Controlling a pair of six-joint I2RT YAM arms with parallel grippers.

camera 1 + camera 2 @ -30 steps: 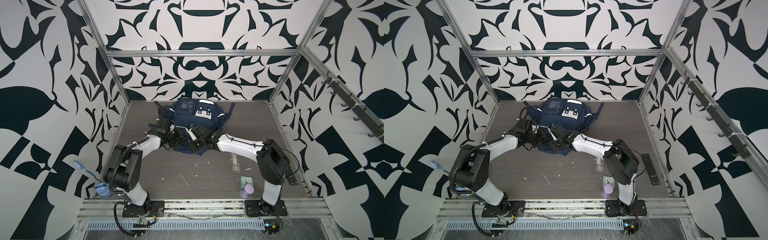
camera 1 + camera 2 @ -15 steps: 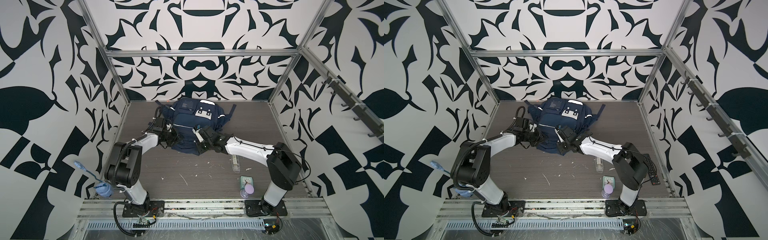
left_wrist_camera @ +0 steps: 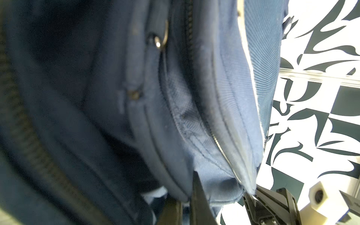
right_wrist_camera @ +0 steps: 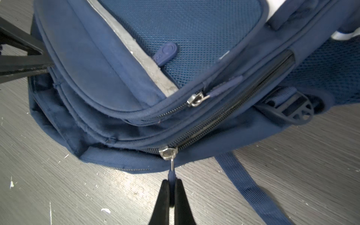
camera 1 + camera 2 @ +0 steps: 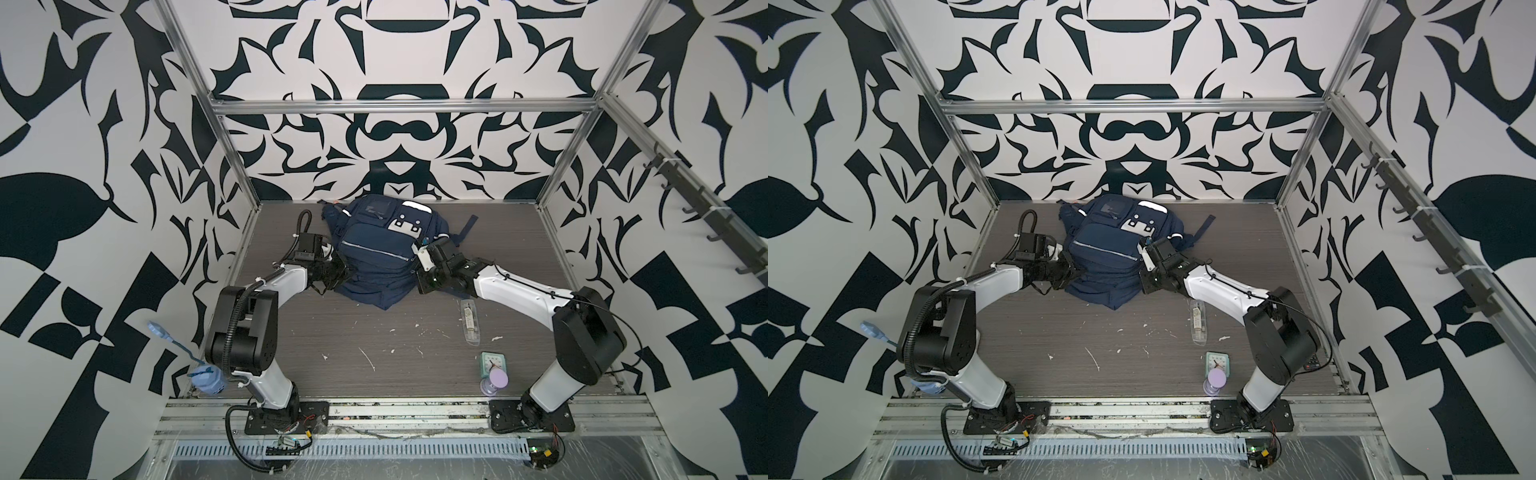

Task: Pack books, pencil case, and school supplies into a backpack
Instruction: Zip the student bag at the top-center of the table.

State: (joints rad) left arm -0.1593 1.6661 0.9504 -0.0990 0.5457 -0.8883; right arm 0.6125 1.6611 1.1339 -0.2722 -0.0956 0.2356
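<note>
Two end effectors are placed at the backpack (image 5: 374, 253), one on each side. The right end effector (image 4: 171, 184) is closed on the blue zipper pull (image 4: 172, 175), which is pinched between its black fingertips. This pull hangs from a silver slider (image 4: 168, 152) on a zipper at the right side of the backpack.

The left end effector (image 5: 344, 270) is closed too. In the left wrist view a fold of the backpack's fabric, at its left edge, is seen between the fingers (image 3: 196, 194).

The backpack is laid flat with its front pockets upward, in the far middle of the table (image 5: 374, 345), close to the back wall. A dark strap (image 5: 469, 226) is stretched out from it toward the far right.

The school supplies (image 5: 469, 322), a slim clear packet with whitish contents, are laid on the table to the near right of the backpack, apart from it and just beside the right forearm. Nearer on the same side, a mint-green clock (image 5: 492, 362) is found, and a purple hourglass-shaped thing (image 5: 494, 380) is stood just beside it. Small white flecks (image 5: 368, 359) are scattered over the near part of the table.
</note>
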